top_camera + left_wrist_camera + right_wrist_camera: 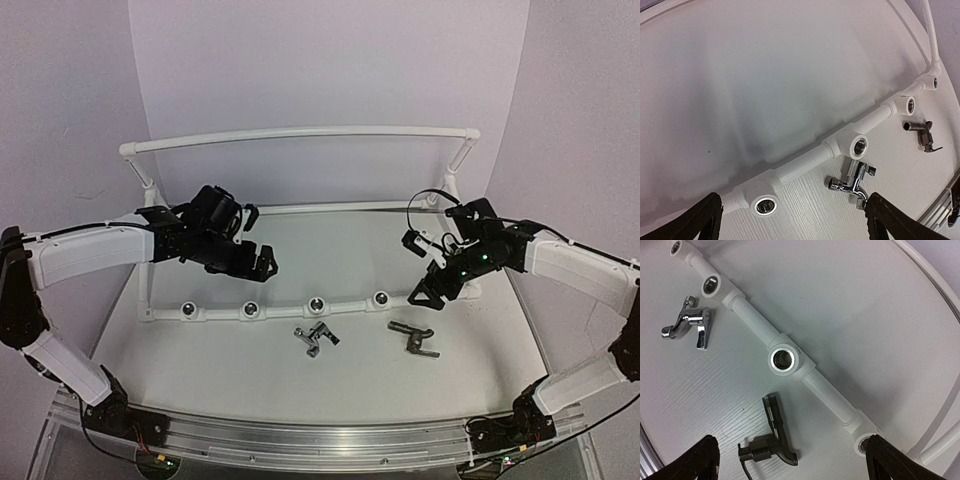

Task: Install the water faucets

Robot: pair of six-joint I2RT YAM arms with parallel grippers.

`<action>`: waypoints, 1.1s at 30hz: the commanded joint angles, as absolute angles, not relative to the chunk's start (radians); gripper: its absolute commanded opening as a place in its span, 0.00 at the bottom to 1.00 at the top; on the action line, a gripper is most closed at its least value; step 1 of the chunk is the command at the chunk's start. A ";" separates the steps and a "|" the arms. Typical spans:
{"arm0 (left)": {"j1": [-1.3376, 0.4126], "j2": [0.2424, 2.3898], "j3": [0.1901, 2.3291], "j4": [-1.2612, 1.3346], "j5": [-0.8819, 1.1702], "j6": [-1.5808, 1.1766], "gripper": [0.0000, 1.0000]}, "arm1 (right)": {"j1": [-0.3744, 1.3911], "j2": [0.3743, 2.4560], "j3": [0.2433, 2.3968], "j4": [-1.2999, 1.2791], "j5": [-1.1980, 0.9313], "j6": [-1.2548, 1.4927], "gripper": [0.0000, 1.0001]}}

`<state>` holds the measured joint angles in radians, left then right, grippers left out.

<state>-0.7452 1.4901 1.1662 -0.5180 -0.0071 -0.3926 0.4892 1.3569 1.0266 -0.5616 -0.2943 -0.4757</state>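
Two metal faucets lie loose on the white table in front of the pipe frame, one left and one right. The frame's front pipe has several silver-ringed sockets, all empty. My left gripper is open and empty, hovering above the second socket from the left. In the left wrist view a shiny faucet lies by its right finger. My right gripper is open and empty, beside the rightmost socket. In the right wrist view the dark faucet lies between its fingers.
The frame's upper rail spans the back on slanted supports. An aluminium rail runs along the near edge between the arm bases. White backdrop walls close the sides. A black cable loops over the right wrist.
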 commanded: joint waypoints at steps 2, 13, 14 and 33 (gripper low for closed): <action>-0.743 1.454 1.177 -0.473 0.051 -0.380 1.00 | 0.492 1.301 0.984 -0.772 -0.243 -0.673 0.81; -0.744 1.501 1.216 -0.468 0.090 -0.376 1.00 | 0.495 1.355 0.867 -0.809 -0.206 -0.787 0.57; -0.744 1.502 1.219 -0.471 0.091 -0.375 1.00 | 0.498 1.368 0.863 -0.802 -0.220 -0.787 0.56; -0.744 1.502 1.221 -0.469 0.095 -0.377 1.00 | 0.564 1.575 0.811 -0.664 -0.261 -0.780 0.16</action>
